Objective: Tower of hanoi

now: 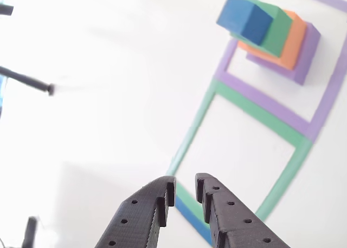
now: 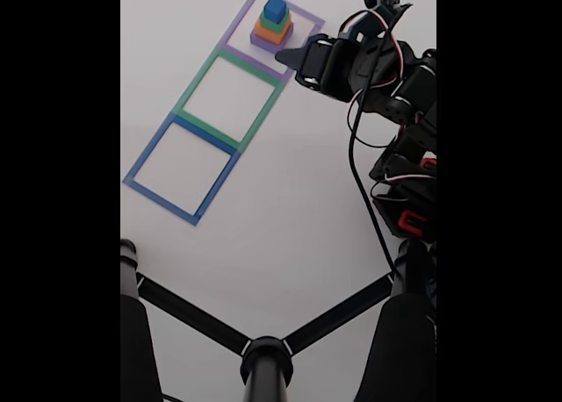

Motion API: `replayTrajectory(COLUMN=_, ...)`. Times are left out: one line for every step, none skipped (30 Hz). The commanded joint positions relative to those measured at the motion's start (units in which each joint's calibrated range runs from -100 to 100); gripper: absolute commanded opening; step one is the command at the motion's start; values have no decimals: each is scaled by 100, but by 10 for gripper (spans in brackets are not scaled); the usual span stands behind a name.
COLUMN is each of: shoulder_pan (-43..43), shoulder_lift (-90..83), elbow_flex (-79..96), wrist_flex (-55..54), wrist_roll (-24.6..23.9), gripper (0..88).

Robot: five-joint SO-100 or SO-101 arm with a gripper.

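Observation:
The tower of hanoi stands stacked inside the purple taped square (image 1: 260, 99) at the top right of the other view: blue cube (image 1: 244, 18) on green block (image 1: 276, 28) on orange block (image 1: 294, 39) on purple block (image 1: 308, 53). In the fixed view the blue cube (image 2: 276, 9) tops the stack and the purple block (image 2: 268, 42) is its base. My gripper (image 1: 185, 191) pokes in from the bottom edge, well short of the tower, over the corner where the green and blue tape meet. Its black fingers (image 1: 143, 215) stand a narrow gap apart with nothing between them. In the fixed view my gripper (image 2: 283, 58) hangs just right of the stack.
The green taped outline (image 2: 195, 83) and the blue taped outline (image 2: 149, 147) continue the row below the purple one on the white table. My arm (image 2: 395, 95) and its cables fill the right side. A black stand with spread legs (image 2: 263, 358) crosses the bottom. A dark cable (image 1: 32, 83) enters at the left.

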Motion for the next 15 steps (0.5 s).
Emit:
replayTrajectory(shoulder_pan=106, shoulder_lift=451, elbow_flex=-877, wrist_flex=-55, wrist_roll=1153, gripper=0)
replayTrajectory(shoulder_pan=136, shoulder_lift=555, elbow_flex=-1040, wrist_flex=-55, wrist_roll=1575, gripper=0)
replayTrajectory(shoulder_pan=159, shoulder_lift=659, elbow_flex=-1222, wrist_flex=-47, wrist_roll=2347, gripper=0)
replayTrajectory(shoulder_pan=159, shoulder_lift=756, elbow_flex=-1413, wrist_flex=-7, wrist_roll=3101, gripper=0)
replayTrajectory(shoulder_pan=136, shoulder_lift=876, elbow_flex=-1667, wrist_flex=98, wrist_roll=3983, gripper=0)
replayTrajectory(shoulder_pan=136, shoulder_lift=980, elbow_flex=-1903, wrist_flex=212, wrist_roll=4278, gripper=0)
replayTrajectory(shoulder_pan=136, shoulder_lift=1076, elbow_flex=-2149, wrist_flex=374, wrist_roll=4700, gripper=0)
replayTrajectory(shoulder_pan=128, shoulder_lift=1164, elbow_flex=-2412, wrist_flex=568, wrist_roll=5178, gripper=0)
replayTrajectory(shoulder_pan=113, shoulder_lift=1228, elbow_flex=-2639, wrist_flex=762, wrist_roll=5546, gripper=0)
replayTrajectory(shoulder_pan=83, shoulder_lift=1308, elbow_flex=-2912, wrist_flex=1021, wrist_roll=6061, gripper=0)
replayTrajectory(shoulder_pan=45, shoulder_lift=1356, elbow_flex=-3130, wrist_flex=1264, wrist_roll=6483, gripper=0)
replayTrajectory(shoulder_pan=14, shoulder_lift=1405, elbow_flex=-3376, wrist_flex=1539, wrist_roll=6925, gripper=3)
replayTrajectory(shoulder_pan=-24, shoulder_lift=1445, elbow_flex=-3575, wrist_flex=1782, wrist_roll=7329, gripper=6)
replayTrajectory(shoulder_pan=-47, shoulder_lift=1485, elbow_flex=-3794, wrist_flex=2090, wrist_roll=7954, gripper=16)
replayTrajectory(shoulder_pan=-62, shoulder_lift=1533, elbow_flex=-3975, wrist_flex=2332, wrist_roll=8358, gripper=25)
